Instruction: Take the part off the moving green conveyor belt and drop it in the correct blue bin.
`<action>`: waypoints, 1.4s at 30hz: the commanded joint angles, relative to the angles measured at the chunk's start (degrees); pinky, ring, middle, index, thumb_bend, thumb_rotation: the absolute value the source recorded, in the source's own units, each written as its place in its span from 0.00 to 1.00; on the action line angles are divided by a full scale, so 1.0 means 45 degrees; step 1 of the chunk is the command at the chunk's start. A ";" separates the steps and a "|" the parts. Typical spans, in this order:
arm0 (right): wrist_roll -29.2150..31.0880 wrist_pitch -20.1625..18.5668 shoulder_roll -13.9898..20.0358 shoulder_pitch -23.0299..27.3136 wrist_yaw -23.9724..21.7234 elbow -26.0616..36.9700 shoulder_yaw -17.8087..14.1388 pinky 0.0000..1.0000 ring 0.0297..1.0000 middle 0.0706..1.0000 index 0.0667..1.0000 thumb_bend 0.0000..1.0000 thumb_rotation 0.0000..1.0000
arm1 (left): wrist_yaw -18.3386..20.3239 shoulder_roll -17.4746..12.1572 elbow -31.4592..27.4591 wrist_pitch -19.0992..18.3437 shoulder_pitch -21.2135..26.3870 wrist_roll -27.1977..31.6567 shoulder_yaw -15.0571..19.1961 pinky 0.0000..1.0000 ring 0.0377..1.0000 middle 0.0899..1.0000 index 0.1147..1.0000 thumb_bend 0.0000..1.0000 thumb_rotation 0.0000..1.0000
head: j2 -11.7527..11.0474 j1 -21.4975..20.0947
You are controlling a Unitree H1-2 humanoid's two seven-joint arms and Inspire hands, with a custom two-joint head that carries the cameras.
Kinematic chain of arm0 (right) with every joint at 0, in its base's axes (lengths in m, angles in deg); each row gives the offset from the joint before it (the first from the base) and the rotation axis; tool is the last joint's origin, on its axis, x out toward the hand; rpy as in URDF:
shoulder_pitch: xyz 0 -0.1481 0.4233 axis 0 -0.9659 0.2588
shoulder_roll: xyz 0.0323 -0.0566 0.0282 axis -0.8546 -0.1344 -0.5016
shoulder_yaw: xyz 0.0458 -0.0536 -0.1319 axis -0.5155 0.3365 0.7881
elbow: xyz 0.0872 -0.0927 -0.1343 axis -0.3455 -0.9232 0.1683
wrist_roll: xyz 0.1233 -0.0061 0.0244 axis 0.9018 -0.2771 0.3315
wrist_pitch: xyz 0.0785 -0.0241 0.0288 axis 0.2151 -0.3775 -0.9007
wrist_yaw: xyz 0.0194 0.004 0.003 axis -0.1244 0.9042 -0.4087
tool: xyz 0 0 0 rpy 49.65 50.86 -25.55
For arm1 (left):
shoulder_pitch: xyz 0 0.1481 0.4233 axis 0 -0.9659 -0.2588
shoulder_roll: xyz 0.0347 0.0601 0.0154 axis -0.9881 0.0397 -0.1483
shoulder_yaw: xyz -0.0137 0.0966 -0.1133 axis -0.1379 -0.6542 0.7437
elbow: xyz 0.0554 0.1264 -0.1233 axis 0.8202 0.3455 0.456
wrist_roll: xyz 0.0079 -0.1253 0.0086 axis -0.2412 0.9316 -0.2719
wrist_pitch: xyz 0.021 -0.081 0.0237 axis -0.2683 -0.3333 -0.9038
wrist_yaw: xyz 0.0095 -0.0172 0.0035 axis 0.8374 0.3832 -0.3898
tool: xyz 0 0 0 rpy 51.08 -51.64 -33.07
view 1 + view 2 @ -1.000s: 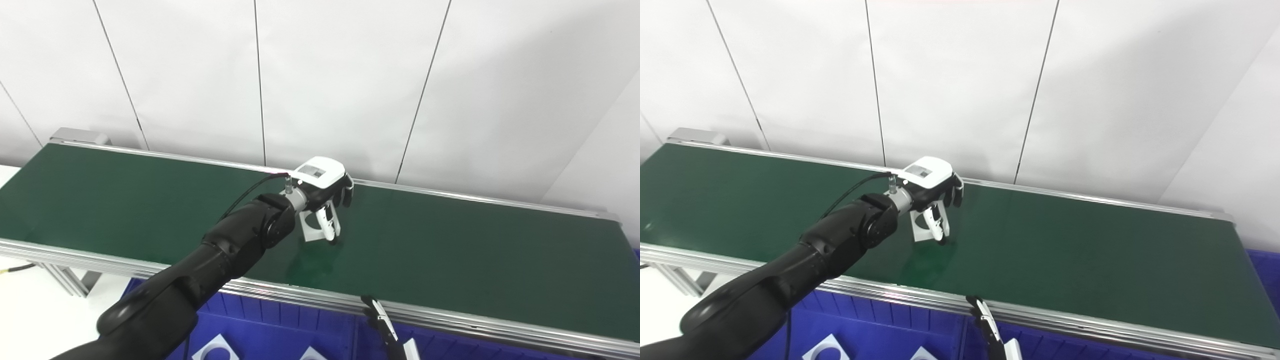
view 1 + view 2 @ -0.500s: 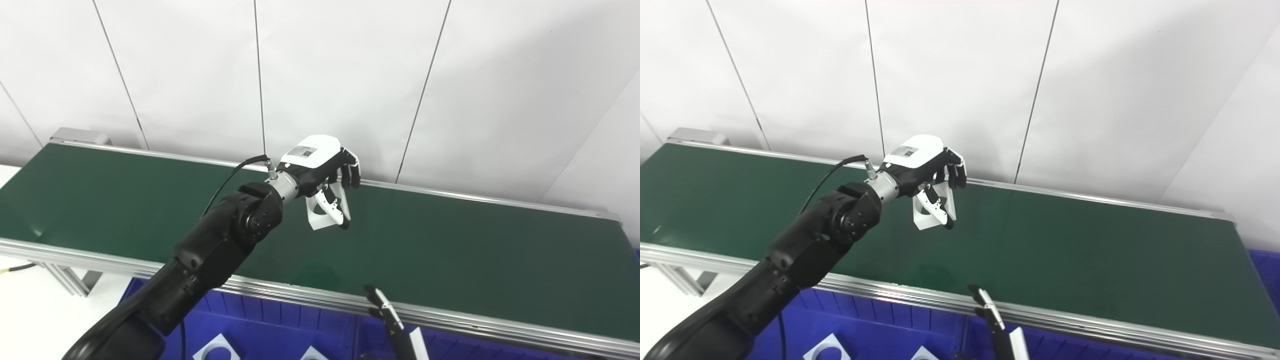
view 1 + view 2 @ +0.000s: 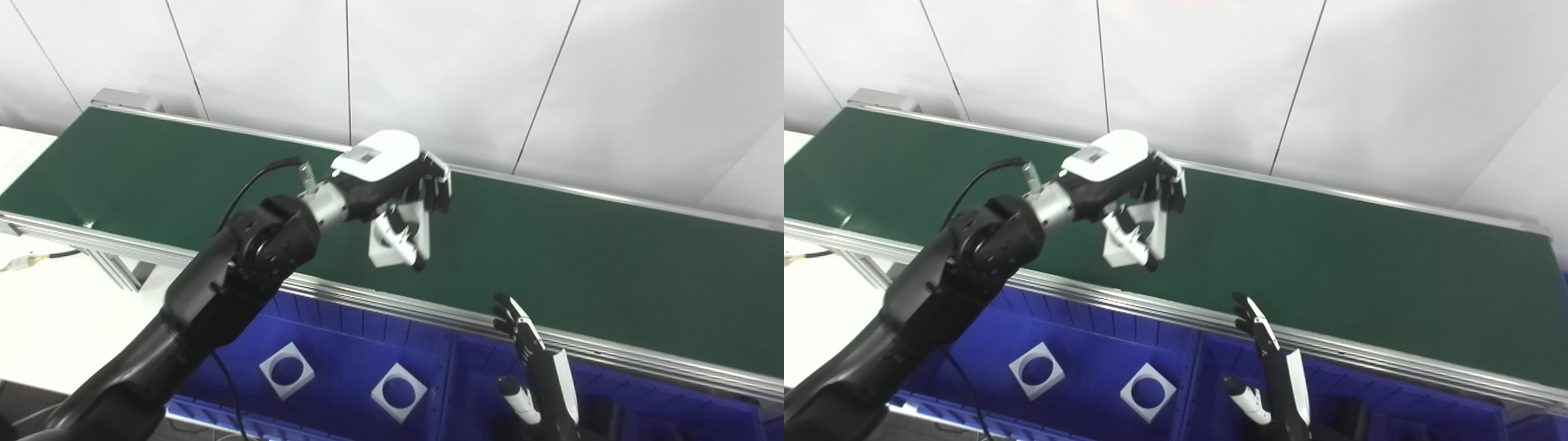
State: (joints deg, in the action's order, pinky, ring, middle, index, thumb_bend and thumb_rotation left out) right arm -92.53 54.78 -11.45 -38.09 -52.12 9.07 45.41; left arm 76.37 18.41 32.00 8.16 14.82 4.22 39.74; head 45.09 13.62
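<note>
I see two white square plates with round holes (image 3: 286,370) lying flat in the left blue bin (image 3: 343,343), a divider wall between it and the right bin (image 3: 643,398). My right hand (image 3: 539,373) is upright over that right bin, fingers straight and apart, holding nothing. My left hand (image 3: 398,184) has its fingers pinched on the white part (image 3: 392,242), held in the air above the green belt (image 3: 582,257) near its front rail (image 3: 429,309). The part hangs tilted, its face toward the camera, one corner lowest.
</note>
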 commanded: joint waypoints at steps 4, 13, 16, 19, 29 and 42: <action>-0.0044 0.0437 -0.0202 -0.0203 -0.0698 0.0859 -0.0769 0.83 0.87 0.90 0.88 0.89 0.97 | 0.0659 -0.0599 -0.1595 0.0261 -0.0173 0.0117 0.0217 0.29 0.33 0.36 0.44 0.52 0.00 | 0.0417 0.0635; 0.0194 0.0436 -0.0270 -0.0407 -0.1642 0.1282 -0.1670 0.80 0.87 0.91 0.89 0.86 0.96 | 0.1428 -0.0817 -0.3051 -0.0049 -0.2012 -0.0406 0.0332 0.32 0.39 0.42 0.43 0.52 0.00 | 0.0586 0.1505; 0.0308 0.0448 -0.0273 -0.0391 -0.1732 0.1255 -0.1881 0.80 0.87 0.91 0.89 0.85 0.94 | 0.1144 -0.0743 -0.2874 0.0097 -0.2715 -0.0543 0.0479 0.32 0.38 0.42 0.43 0.52 0.00 | 0.0546 0.1531; 0.0231 0.0434 -0.0268 -0.0418 -0.1779 0.1238 -0.1997 0.80 0.87 0.91 0.89 0.86 0.96 | 0.0804 -0.0609 -0.2531 0.0233 -0.3356 -0.0758 0.0580 0.32 0.37 0.42 0.43 0.52 0.00 | 0.0487 0.1537; 0.0292 0.0449 -0.0331 -0.0595 -0.1832 0.1342 -0.2060 0.80 0.86 0.90 0.88 0.85 0.95 | -0.4957 0.0269 0.0558 0.3175 -0.5787 -0.2819 0.0607 0.40 0.41 0.43 0.43 0.52 0.00 | 0.0310 0.1429; 0.0139 0.0438 -0.0480 -0.0501 -0.1937 0.1492 -0.2059 0.79 0.86 0.90 0.88 0.83 0.96 | -0.9108 0.0419 0.5300 0.6116 -0.5027 -0.4021 -0.0127 0.42 0.42 0.43 0.42 0.52 0.00 | 0.0467 0.1398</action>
State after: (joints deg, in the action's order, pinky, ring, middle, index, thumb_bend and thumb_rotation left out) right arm -91.69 54.77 -13.48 -41.25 -60.51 13.78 36.38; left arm 38.67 20.19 55.20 34.44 -9.35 -13.13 39.28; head 47.11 19.86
